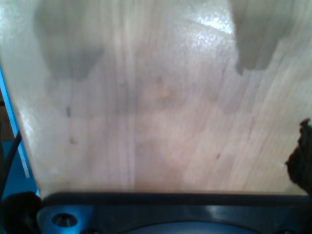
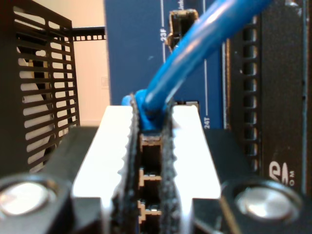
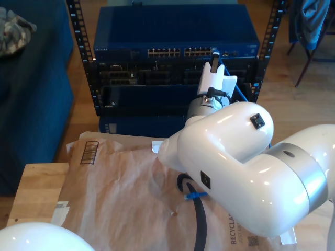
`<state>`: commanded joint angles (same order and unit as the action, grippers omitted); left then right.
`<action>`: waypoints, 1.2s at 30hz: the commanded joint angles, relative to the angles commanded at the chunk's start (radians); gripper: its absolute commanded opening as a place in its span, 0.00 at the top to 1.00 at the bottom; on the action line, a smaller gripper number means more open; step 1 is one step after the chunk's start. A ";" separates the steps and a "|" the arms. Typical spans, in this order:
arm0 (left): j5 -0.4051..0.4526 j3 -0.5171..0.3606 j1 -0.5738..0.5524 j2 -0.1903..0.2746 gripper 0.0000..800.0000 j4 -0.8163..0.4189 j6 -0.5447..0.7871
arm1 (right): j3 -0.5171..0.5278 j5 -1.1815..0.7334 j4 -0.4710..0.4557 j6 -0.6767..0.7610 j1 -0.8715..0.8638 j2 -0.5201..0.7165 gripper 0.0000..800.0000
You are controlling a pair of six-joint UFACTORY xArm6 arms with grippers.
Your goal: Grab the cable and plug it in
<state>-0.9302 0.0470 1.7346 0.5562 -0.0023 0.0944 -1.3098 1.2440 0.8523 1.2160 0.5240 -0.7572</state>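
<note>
- My second gripper (image 2: 151, 146) is clenched on the cable (image 2: 195, 53): in the second wrist view the white fingers (image 2: 105, 146) sit close together with the translucent-blue plug (image 2: 150, 141) pinched between the dark serrated pads, its clip steps showing in the gap.
- From the plug, the blue cable rises toward 1 o'clock in the second wrist view, crossing in front of the blue switch (image 2: 136, 48) face.
- Port labels 23F and 24T are legible on the switch; an open socket (image 2: 181, 23) sits beyond the fingertips toward 12 o'clock.
- Exterior view: the gripper (image 3: 214, 65) stands at the switch's (image 3: 175, 31) port row (image 3: 180, 52), in the rack (image 3: 78, 52), around 1 o'clock from frame centre. The plug tip is hidden there; whether it has reached a port I cannot tell.
- My first gripper: open. The first wrist view has wooden tabletop (image 1: 156, 107) and a dark housing edge, no fingers.
- Risk, judged: the plug looks in line with the port row, but pushing misaligned could jam it against the faceplate or bend the latch.
- Risk: the cable's stiffness may twist the plug within the pads, so it rotates or slips under insertion force.
- Risk: the adjacent port could be entered by mistake, given the tight spacing.
</note>
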 joint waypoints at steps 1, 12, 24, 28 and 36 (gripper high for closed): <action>0.000 0.000 0.000 0.000 0.00 0.000 0.000 | 0.000 0.000 0.000 0.000 0.000 0.000 1.00; 0.000 0.000 0.000 0.000 0.00 0.000 0.000 | -0.028 -0.003 0.000 0.000 0.003 -0.012 1.00; 0.000 0.000 0.000 0.000 0.00 0.000 0.000 | -0.060 -0.008 -0.002 0.000 -0.014 -0.035 1.00; 0.000 0.000 0.000 0.000 0.00 0.000 0.000 | -0.086 -0.012 -0.002 0.000 -0.014 -0.049 1.00; 0.000 0.000 0.000 0.000 0.00 0.000 0.000 | -0.063 -0.066 -0.006 -0.002 -0.014 -0.029 0.67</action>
<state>-0.9302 0.0470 1.7346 0.5562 -0.0023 0.0944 -1.3727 1.1780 0.8462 1.2144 0.5102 -0.7864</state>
